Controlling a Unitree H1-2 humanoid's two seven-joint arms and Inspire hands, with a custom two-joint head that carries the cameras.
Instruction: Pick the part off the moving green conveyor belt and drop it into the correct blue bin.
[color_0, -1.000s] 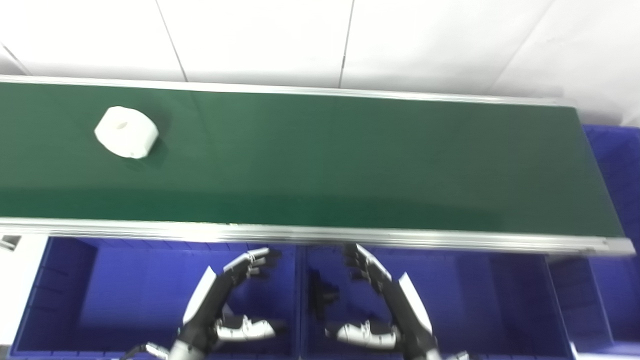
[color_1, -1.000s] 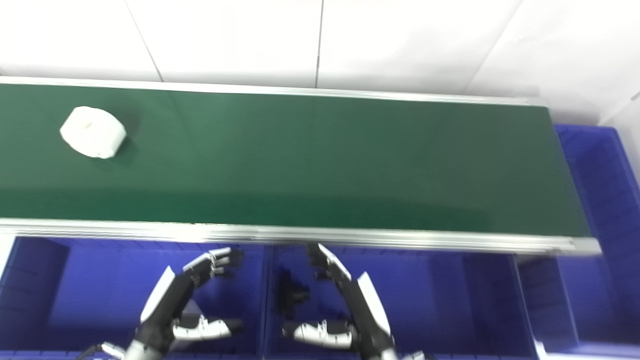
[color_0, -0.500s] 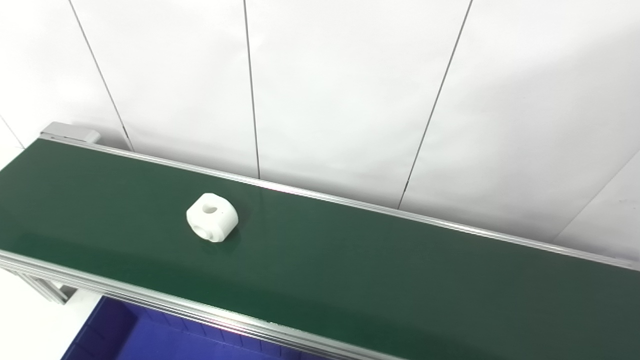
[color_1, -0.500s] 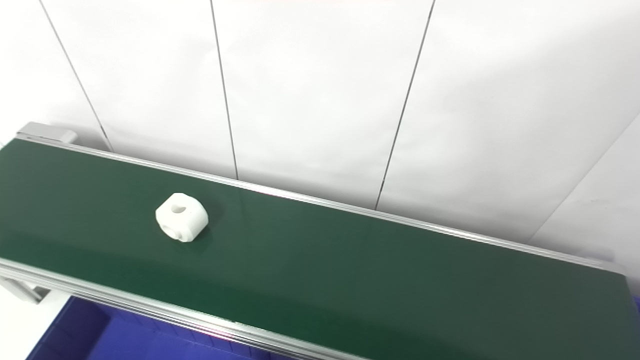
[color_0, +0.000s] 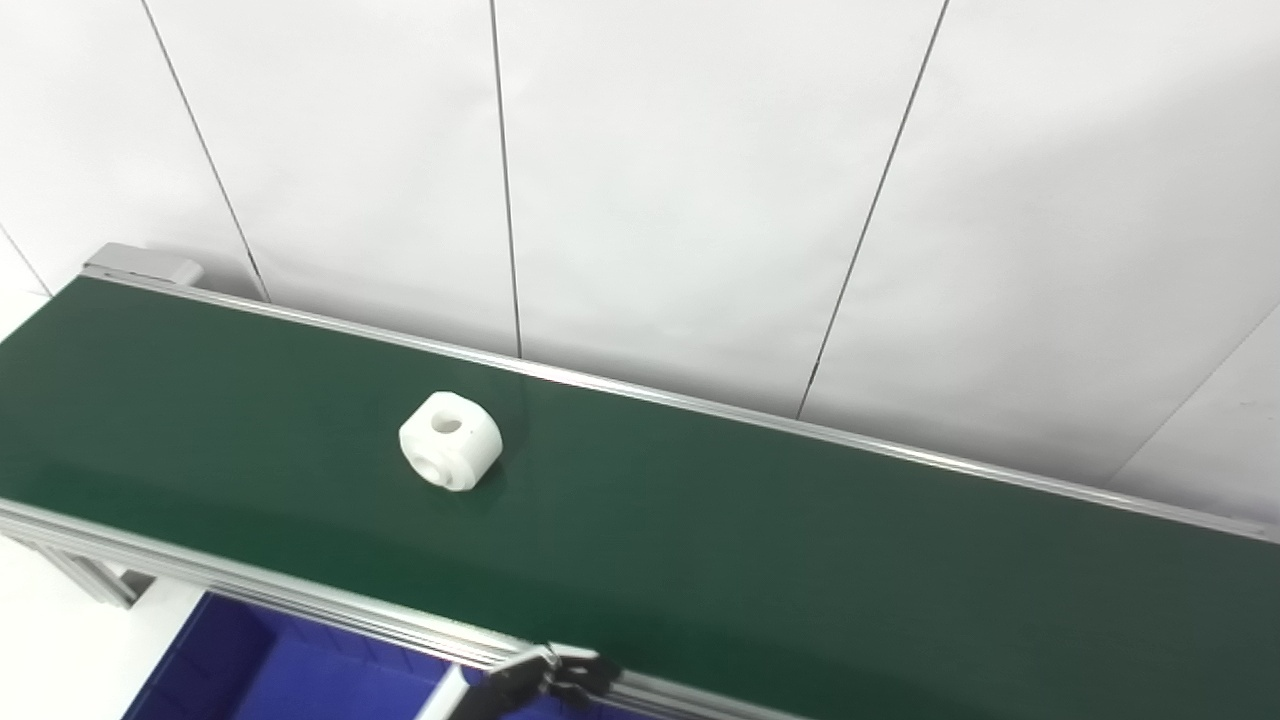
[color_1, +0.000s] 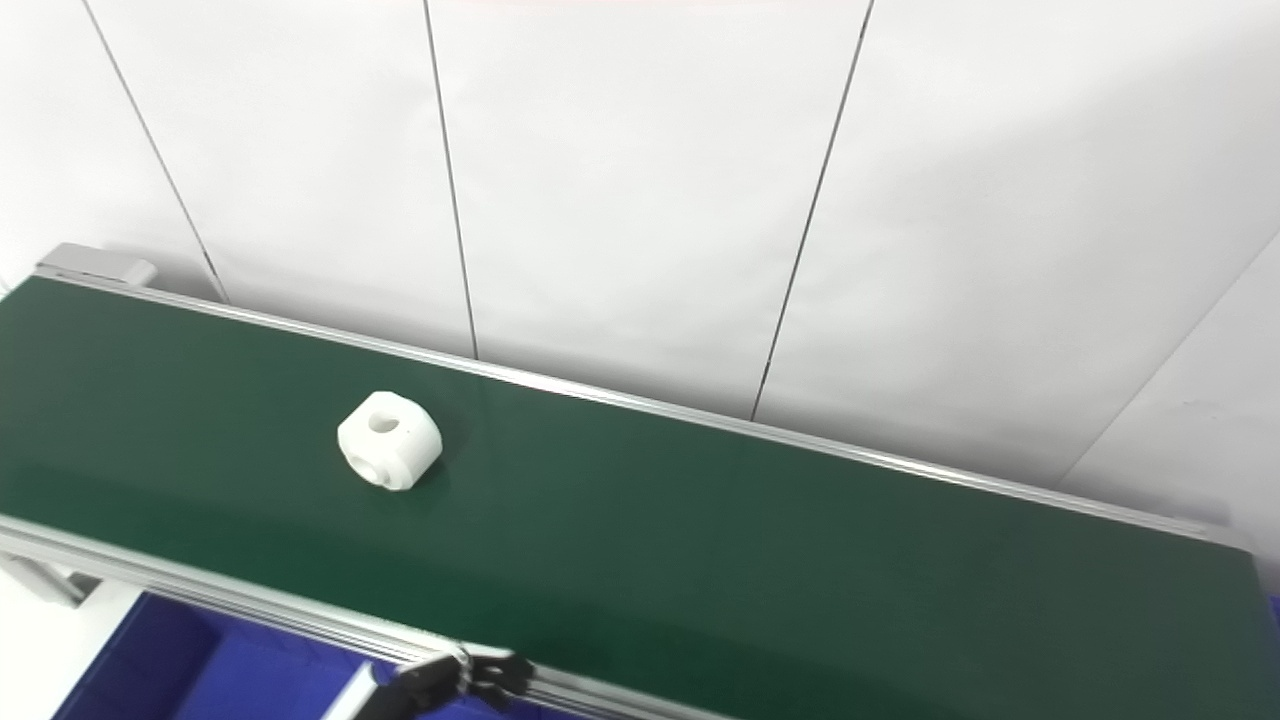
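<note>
A white ring-shaped part (color_0: 450, 454) with a hole through its top and another in its side lies on the green conveyor belt (color_0: 800, 560), left of the middle; it also shows in the right eye view (color_1: 389, 453). The black-and-white fingers of my left hand (color_0: 548, 681) rise into view at the bottom edge, by the belt's near rail. They are stretched out and hold nothing, well short of the part and to its lower right. My right hand is out of view.
A corner of a blue bin (color_0: 250, 670) shows below the belt's near rail (color_0: 250, 585) at the bottom left. The belt's left end (color_0: 140, 265) sits against a white panelled wall (color_0: 700, 200).
The camera swung up and left a second ago, taking the hands and bins out of view. Since half a second ago the part has moved right along the belt and my left fingers have come into view.
</note>
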